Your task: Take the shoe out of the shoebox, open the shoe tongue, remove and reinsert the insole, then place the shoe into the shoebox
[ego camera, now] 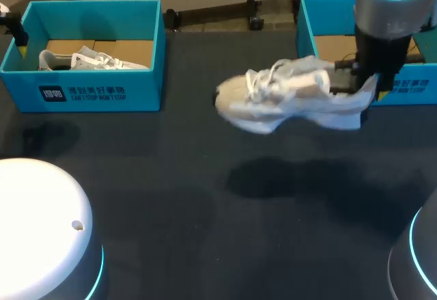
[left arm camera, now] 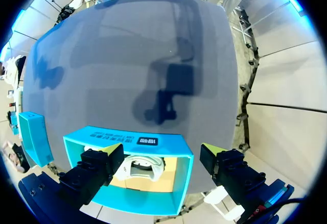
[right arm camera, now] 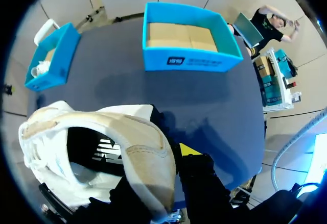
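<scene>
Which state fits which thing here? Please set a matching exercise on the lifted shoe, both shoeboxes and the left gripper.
Things:
1. lifted shoe
2. left shoebox
3. right shoebox
4. left gripper

States:
A. empty, cardboard floor bare
B. open, above a shoebox
C. in the air over the table
D. holds another shoe

Pairs: 1-C, 2-D, 3-A, 4-B.

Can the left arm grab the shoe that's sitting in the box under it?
Probably yes. The left gripper hangs open above the box, which has no lid, and nothing covers the shoe inside.
</scene>
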Tool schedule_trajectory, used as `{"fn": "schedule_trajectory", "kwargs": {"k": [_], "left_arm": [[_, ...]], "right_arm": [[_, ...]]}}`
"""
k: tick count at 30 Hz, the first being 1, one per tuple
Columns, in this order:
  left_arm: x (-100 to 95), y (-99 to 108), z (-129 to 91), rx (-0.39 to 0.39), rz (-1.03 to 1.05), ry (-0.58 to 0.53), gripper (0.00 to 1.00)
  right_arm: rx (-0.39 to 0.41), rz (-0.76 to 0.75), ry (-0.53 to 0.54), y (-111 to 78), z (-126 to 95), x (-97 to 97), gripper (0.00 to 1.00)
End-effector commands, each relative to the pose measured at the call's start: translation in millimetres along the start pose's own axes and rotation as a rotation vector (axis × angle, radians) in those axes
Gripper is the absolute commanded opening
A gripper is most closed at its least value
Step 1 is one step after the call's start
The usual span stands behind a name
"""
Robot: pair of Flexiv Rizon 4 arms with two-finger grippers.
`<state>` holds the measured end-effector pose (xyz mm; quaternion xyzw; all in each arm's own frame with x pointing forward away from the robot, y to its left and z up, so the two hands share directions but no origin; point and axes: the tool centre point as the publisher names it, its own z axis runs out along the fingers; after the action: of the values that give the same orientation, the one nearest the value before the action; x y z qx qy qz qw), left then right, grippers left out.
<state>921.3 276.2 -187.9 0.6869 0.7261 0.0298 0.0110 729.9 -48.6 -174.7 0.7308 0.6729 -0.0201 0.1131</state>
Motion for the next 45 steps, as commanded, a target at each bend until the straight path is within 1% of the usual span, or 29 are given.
{"fn": "schedule_trajectory", "kwargs": {"k": [1, 2, 4, 6, 10, 12, 30, 32, 34, 40, 41, 42, 45], "left_arm": [[0.2, -0.6, -0.2, -0.001, 0.001, 0.002, 1.00], [0.2, -0.6, -0.2, -0.001, 0.001, 0.002, 1.00], [0.2, -0.6, -0.2, -0.001, 0.001, 0.002, 1.00], [0.2, -0.6, -0.2, -0.001, 0.001, 0.002, 1.00], [0.2, -0.6, -0.2, -0.001, 0.001, 0.002, 1.00], [0.2, -0.6, -0.2, -0.001, 0.001, 0.002, 1.00], [0.2, -0.6, -0.2, -0.001, 0.001, 0.002, 1.00], [0.2, -0.6, -0.2, -0.001, 0.001, 0.002, 1.00], [0.2, -0.6, -0.2, -0.001, 0.001, 0.002, 1.00], [0.2, -0.6, -0.2, -0.001, 0.001, 0.002, 1.00], [0.2, -0.6, -0.2, -0.001, 0.001, 0.002, 1.00], [0.2, -0.6, -0.2, -0.001, 0.001, 0.002, 1.00], [0.2, -0.6, -0.2, -0.001, 0.001, 0.002, 1.00]], "right_arm": [[0.009, -0.017, -0.058, -9.0, 14.4, 41.9, 0.00], [0.009, -0.016, -0.041, -12.9, 18.0, 46.7, 0.00], [0.012, -0.023, -0.045, -17.3, 23.6, 52.5, 0.00], [0.017, -0.022, -0.033, -26.8, 32.2, 62.6, 0.00], [0.009, -0.001, -0.032, -38.2, 40.0, 76.7, 0.00], [0.006, 0.007, -0.026, -43.4, 45.7, 86.9, 0.00], [0.008, 0.008, -0.024, -44.0, 47.1, 88.5, 0.00], [0.026, -0.029, -0.037, -41.5, 59.7, 101.2, 0.00], [0.035, -0.045, -0.065, -44.7, 69.2, 110.6, 0.00], [0.036, -0.054, -0.072, -56.3, 84.4, 128.5, 0.00], [0.033, -0.061, -0.079, -58.7, 89.3, 134.7, 0.00], [0.035, -0.068, -0.061, -60.1, 92.6, 137.8, 0.00], [0.041, -0.066, -0.052, -64.6, 101.5, 144.8, 0.00]]}}
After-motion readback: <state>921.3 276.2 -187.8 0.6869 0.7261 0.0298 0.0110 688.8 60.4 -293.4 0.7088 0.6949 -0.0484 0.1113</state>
